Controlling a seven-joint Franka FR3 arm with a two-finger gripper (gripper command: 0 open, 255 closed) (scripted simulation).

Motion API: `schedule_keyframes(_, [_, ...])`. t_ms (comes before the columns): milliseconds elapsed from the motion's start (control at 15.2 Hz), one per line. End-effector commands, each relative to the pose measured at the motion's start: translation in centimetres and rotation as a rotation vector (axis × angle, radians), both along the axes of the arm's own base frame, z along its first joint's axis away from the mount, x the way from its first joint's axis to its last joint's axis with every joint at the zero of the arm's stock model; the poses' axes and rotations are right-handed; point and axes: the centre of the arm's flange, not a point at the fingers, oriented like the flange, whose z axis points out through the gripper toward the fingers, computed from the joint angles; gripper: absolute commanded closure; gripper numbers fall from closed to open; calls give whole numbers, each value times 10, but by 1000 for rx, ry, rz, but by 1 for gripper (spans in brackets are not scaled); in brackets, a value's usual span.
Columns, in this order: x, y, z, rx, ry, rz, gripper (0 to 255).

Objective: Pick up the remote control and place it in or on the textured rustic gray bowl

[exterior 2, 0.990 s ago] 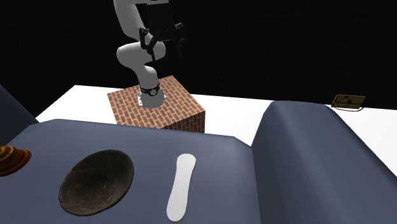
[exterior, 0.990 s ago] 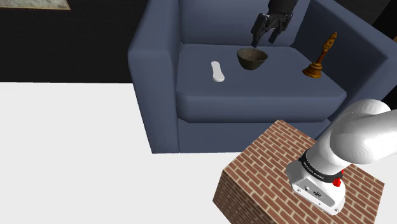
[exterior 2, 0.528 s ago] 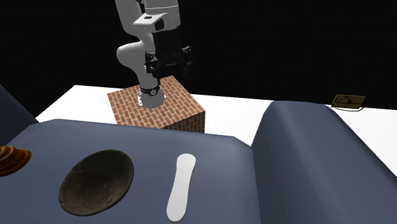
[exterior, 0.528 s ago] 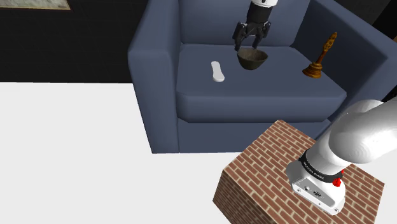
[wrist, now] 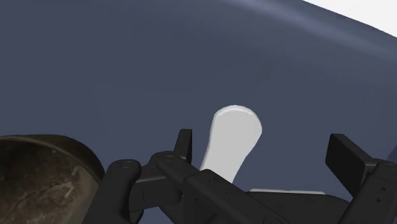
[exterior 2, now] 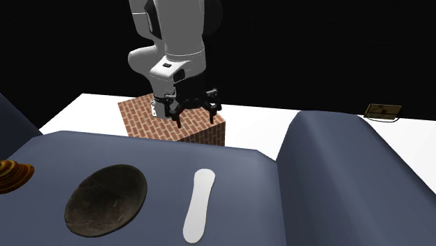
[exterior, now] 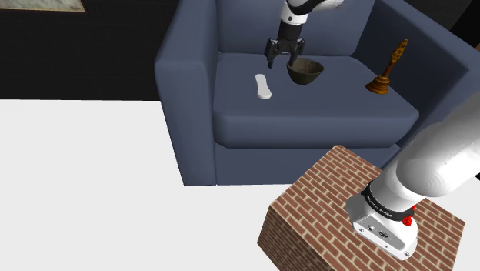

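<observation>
A white, elongated remote control (exterior: 263,87) lies flat on the seat of a blue armchair (exterior: 192,85). To its right in the shoulder view stands a dark, rough-textured bowl (exterior: 305,71), holding nothing. My black gripper (exterior: 281,60) hangs open above the seat, between bowl and remote, above and to the left of the bowl in the shoulder view. In the wrist view the remote (wrist: 231,137) lies ahead, between the spread fingers (wrist: 184,145), closer to one of them, with the bowl (wrist: 38,175) off to the side. From the second exterior view the gripper (exterior 2: 196,119) is well above remote (exterior 2: 198,205) and bowl (exterior 2: 106,199).
A brass bell with a wooden handle (exterior: 385,73) stands on the seat at the shoulder view's right. The armchair's backrest and arms enclose the seat. My brick-patterned stand (exterior: 346,208) sits in front of the chair on a white floor (exterior: 85,185).
The gripper has swung from behind the bowl toward the shoulder view's left and come lower, nearer the remote. Its fingers stayed open. Remote and bowl have not moved.
</observation>
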Motion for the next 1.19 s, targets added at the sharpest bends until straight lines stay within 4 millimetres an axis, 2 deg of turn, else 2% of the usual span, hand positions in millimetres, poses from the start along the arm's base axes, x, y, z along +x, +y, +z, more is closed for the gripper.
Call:
schedule_keyframes(0, [21,-6,-15,4,11,-29,0])
schedule_keyframes(858, [148,-71,-124,28,78,-215,0])
schedule_keyframes(1122, [148,-71,-141,28,78,-215,0])
